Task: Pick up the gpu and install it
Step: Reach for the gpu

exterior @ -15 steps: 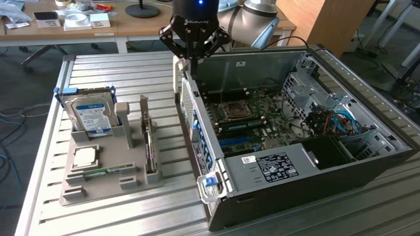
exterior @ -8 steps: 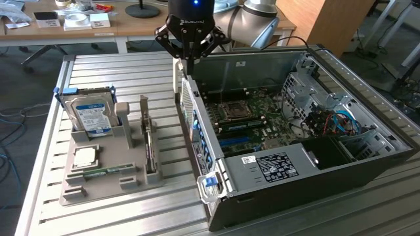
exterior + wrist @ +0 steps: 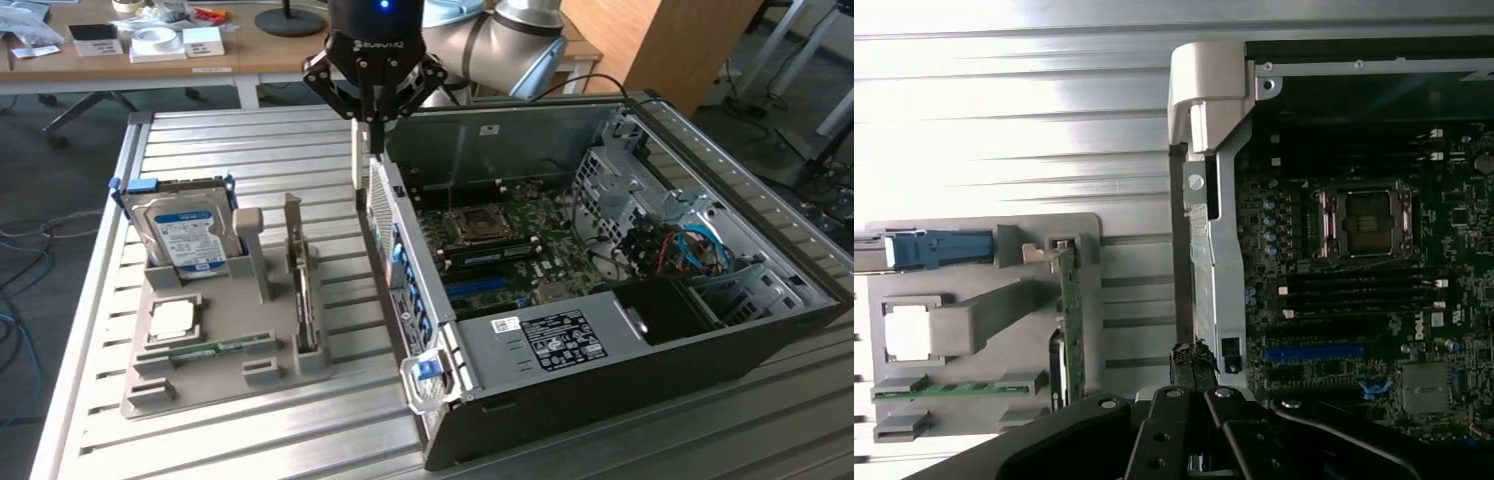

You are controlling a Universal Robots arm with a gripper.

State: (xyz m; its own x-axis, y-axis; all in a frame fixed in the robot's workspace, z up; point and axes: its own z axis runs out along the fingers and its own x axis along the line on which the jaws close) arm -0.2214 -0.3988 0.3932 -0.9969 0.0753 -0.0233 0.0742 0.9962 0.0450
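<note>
The gpu (image 3: pixel 306 305), well apart from the claw (image 3: pixel 378 140) with fingers together, can't be grasped; descending risks striking the case wall (image 3: pixel 384 215) just below.

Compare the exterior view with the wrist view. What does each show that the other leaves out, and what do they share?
Exterior view adds the robot arm, the desk behind it, and the power supply and blue cables inside the case. Wrist view adds a straight-down look at the green top edge of the graphics card standing in its tray. Both share that card and tray, the processor socket, the blue slot and the shut fingers above one wall of the case.
</note>
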